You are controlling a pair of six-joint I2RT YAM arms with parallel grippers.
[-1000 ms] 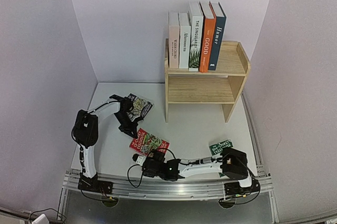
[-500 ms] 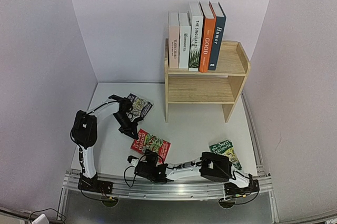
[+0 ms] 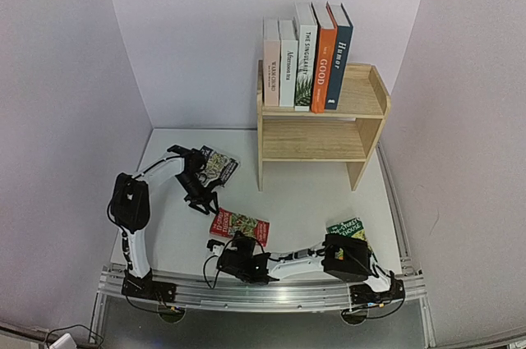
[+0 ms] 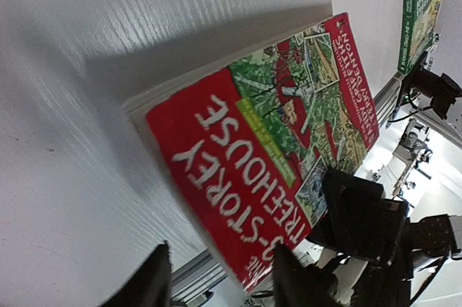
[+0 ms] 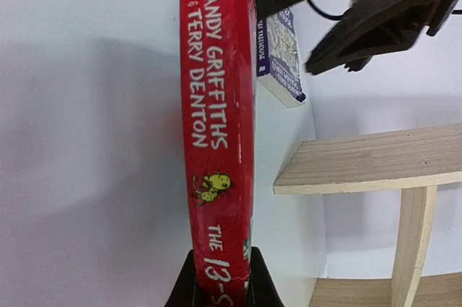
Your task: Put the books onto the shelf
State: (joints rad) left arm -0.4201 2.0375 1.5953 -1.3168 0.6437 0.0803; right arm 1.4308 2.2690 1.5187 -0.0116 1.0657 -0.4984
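Glossy red book [image 5: 216,141], pale matt wooden shelf [image 3: 316,140]

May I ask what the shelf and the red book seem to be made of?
The shelf looks like pale, unpainted wood: grain shows on its boards. The red book seems paper with a glossy printed card cover, judging by its sheen.

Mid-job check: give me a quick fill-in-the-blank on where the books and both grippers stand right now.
1. The top tier of the shelf holds ___ upright books.
2. The right gripper is clamped on the ___ of the red book.
3. The dark blue book at the right end of the row reads ___ on its spine.
4. The left gripper holds nothing; its jaws stand ___.

Missing words: five; spine; Humor; open.
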